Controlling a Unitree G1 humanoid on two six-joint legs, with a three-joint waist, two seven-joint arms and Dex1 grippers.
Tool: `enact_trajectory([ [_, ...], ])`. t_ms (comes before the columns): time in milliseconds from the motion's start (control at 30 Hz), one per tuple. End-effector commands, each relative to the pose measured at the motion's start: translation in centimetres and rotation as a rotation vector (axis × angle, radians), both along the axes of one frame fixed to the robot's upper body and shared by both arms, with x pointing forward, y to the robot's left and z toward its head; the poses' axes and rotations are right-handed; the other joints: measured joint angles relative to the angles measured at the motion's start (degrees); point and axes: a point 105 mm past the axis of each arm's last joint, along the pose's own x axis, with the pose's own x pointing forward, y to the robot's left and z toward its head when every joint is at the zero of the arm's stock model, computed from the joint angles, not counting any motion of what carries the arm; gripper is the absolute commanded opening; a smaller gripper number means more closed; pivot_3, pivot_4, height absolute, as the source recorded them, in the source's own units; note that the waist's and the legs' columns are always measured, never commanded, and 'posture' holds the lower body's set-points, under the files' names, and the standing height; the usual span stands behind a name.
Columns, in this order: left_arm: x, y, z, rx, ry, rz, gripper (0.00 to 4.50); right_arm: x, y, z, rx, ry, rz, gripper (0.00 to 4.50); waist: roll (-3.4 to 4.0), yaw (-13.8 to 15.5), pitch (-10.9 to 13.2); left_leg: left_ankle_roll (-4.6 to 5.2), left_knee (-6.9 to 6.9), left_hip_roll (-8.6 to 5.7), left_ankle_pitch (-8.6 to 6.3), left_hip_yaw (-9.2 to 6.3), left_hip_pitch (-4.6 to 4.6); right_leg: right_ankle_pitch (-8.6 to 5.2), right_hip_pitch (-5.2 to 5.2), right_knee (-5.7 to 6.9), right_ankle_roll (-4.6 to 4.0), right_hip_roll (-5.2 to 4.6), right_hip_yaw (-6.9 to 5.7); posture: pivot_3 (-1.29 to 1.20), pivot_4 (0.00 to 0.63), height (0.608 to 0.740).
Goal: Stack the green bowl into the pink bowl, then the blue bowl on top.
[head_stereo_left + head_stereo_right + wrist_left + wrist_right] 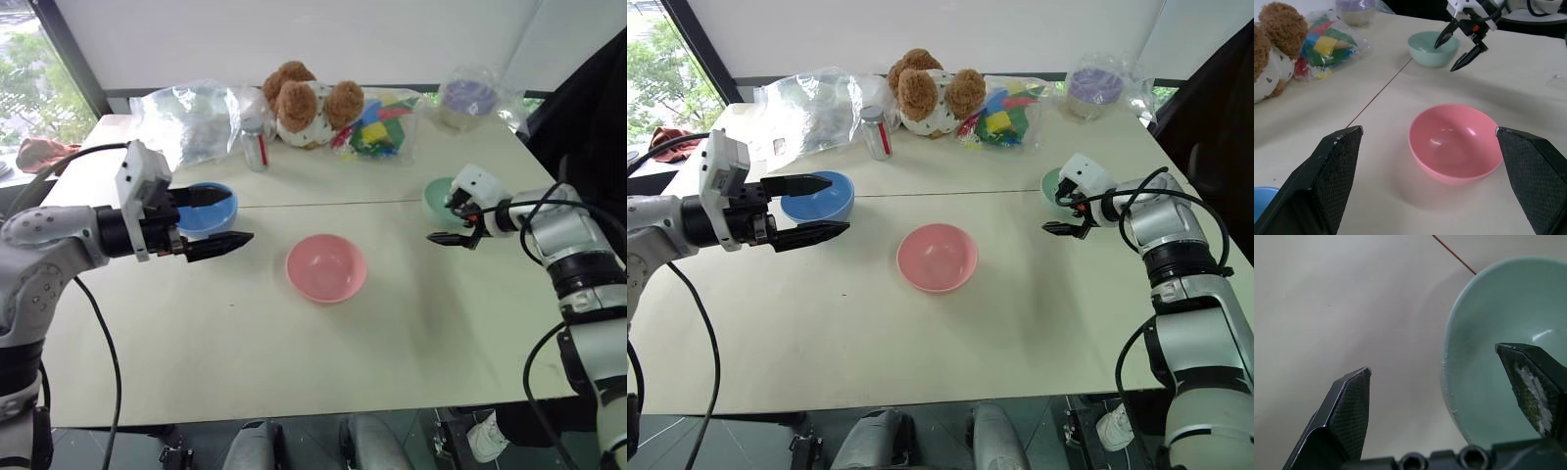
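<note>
At the left of the frame the left pincer (217, 217) hangs above the tabletop (294, 343) with its two black fingers spread wide, gripping nothing. The blue bowl (209, 211) sits upright just behind its tips, partly covered by the upper finger. Behind that, along the far edge, lie a crumpled clear bag (186, 117), a small bottle (254, 145), a brown teddy bear (304, 103) and a bag of coloured blocks (377, 125). Near the centre of the frame the pink bowl (326, 267) rests upright and empty — well apart from both pincers. At the upper right a purple bowl in clear wrap (468, 96) stands near the corner. At the right the right pincer (453, 221) is released too, fingers wide apart — one fingertip over the hollow of the green bowl (1433, 48), the other outside its rim, above the tabletop.
</note>
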Motion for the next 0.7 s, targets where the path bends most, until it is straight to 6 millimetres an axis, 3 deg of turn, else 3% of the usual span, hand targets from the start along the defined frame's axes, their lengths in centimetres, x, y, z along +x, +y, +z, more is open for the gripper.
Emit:
enact_trajectory([
  [33, -0.3, 0.2, 1.1, 0.013, -0.057, 0.005, 4.50, 0.8, -0.2, 0.7, -0.007, -0.043, -0.019, 3.92, 0.00, -0.2, 0.0, 0.00, 0.01, 0.00, 0.00, 0.00, 0.00, 0.00, 0.00, 0.00, 0.00, 0.00, 0.00, 0.00, 0.150, 0.740],
  [100, -0.4, 0.3, 1.2, 0.016, -0.057, 0.008, 4.50, 1.0, -0.2, 0.5, -0.014, -0.041, -0.018, 3.22, 0.00, -0.3, 0.0, -0.01, 0.01, 0.00, 0.00, 0.00, 0.00, 0.00, 0.01, 0.00, 0.00, 0.00, 0.00, 0.00, 0.150, 0.740],
  [300, -0.5, 0.5, 1.3, 0.022, -0.060, 0.018, 4.50, 1.5, 0.4, 1.2, -0.019, -0.065, 0.012, 0.07, 0.00, -0.4, 0.0, -0.25, -0.01, 0.00, 0.14, -0.02, 0.00, 0.00, 0.01, 0.01, 0.00, 0.00, 0.00, 0.00, 0.150, 0.740],
  [400, -0.5, 0.5, 1.3, 0.026, -0.060, 0.020, 4.50, 1.6, 1.0, 2.6, -0.047, -0.103, 0.060, 0.03, 0.01, -0.5, 0.0, -0.26, -0.01, 0.01, 0.14, -0.01, 0.01, 0.00, 0.01, 0.02, 0.00, -0.01, 0.01, 0.00, 0.150, 0.740],
  [500, -0.5, 0.7, 1.4, 0.028, -0.060, 0.022, 4.50, 0.7, 4.0, 6.4, -0.047, -0.175, 0.246, 0.03, 0.09, -0.4, 0.1, -0.26, -0.02, 0.01, 0.14, -0.02, 0.00, 0.00, -0.01, 0.02, 0.00, -0.01, 0.00, 0.00, 0.150, 0.740],
  [567, -0.4, 0.8, 1.4, 0.029, -0.061, 0.024, 4.50, -1.5, 7.4, 8.1, 0.000, -0.184, 0.456, 0.03, 0.15, -0.5, 0.1, -0.25, -0.03, 0.01, 0.14, -0.02, -0.02, 0.00, -0.06, 0.03, 0.01, -0.01, 0.01, 0.00, 0.150, 0.740],
  [700, -0.3, 0.8, 1.4, 0.031, -0.060, 0.023, 4.50, -7.4, 13.3, 9.0, 0.085, -0.106, 0.806, 0.03, 0.14, -0.2, 0.1, -0.14, -0.13, 0.11, 0.07, -0.14, -0.02, 0.01, -0.08, 0.06, 0.01, 0.06, -0.09, 0.00, 0.150, 0.740],
])
